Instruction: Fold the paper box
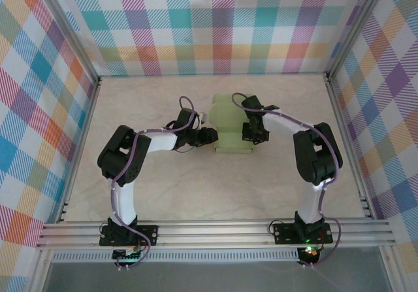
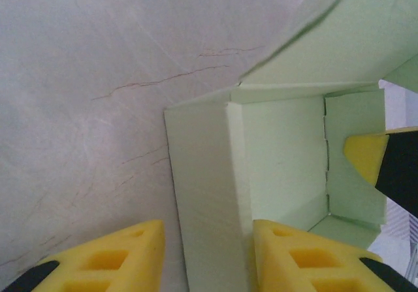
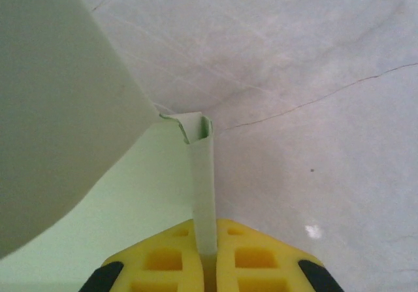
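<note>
Top external: paper box (image 1: pixel 233 125) mid-table (image 1: pixel 196 187) between both arms, plaid walls (image 1: pixel 215 31) around. The left gripper (image 2: pixel 208 240) is spread astride 1 raised side wall (image 2: pixel 202 174); the right gripper (image 3: pixel 209 233) pinches a thin flap (image 3: pixel 202 181), with a bigger flap (image 3: pixel 59 109) blocking the right wrist view's left.

The left end effector (image 2: pixel 206 243) straddles a wall of the paper box (image 2: pixel 287 155).

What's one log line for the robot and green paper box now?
task: fold box | object: pale green thin-card paper box, half-formed | left gripper: open, straddling side wall | right gripper: shut on thin flap
</note>
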Action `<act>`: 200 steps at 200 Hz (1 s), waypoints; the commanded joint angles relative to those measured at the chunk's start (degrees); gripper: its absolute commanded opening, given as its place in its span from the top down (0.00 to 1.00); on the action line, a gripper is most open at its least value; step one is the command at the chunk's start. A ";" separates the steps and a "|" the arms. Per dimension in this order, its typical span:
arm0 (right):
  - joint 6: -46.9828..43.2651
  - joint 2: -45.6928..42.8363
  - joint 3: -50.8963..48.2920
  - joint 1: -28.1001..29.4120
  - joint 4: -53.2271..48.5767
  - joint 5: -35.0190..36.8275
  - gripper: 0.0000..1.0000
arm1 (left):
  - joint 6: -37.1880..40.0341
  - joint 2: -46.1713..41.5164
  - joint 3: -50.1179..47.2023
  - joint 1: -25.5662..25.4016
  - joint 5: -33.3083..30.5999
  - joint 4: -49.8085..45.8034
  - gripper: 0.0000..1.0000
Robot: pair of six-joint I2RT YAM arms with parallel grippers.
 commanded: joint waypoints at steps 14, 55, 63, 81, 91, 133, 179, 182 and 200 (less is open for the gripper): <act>-3.91 3.91 2.46 1.38 -12.46 12.46 1.00 | 1.32 -2.61 -1.56 -0.23 0.32 0.22 0.61; -4.17 8.63 4.07 2.20 -13.84 16.47 1.00 | 1.43 -3.53 -2.28 -0.23 0.27 0.52 0.61; -3.87 9.44 4.32 2.57 -13.98 17.55 1.00 | 1.39 -4.13 -2.63 -0.19 0.05 0.75 0.61; -2.91 11.03 4.80 2.76 -14.29 17.91 1.00 | 1.67 -5.32 -3.11 -0.16 -0.33 0.58 0.61; -2.81 10.74 4.28 2.71 -13.17 16.56 1.00 | 1.83 -5.69 -3.24 -0.19 -0.52 0.42 0.61; -2.68 6.54 2.50 2.58 -9.09 11.85 1.00 | 1.99 -5.83 -3.01 -0.19 -0.55 -0.13 0.61; -2.36 2.09 1.16 1.96 -5.71 7.51 0.74 | 2.24 -7.08 -2.76 -0.23 -0.70 -0.89 0.60; -2.43 1.84 1.16 1.89 -5.64 7.52 0.72 | 2.32 -7.22 -2.68 -0.17 -0.78 -1.04 0.60; -2.53 0.33 0.75 1.90 -5.07 7.72 0.65 | 2.52 -7.57 -2.76 -0.15 -1.01 -1.40 0.59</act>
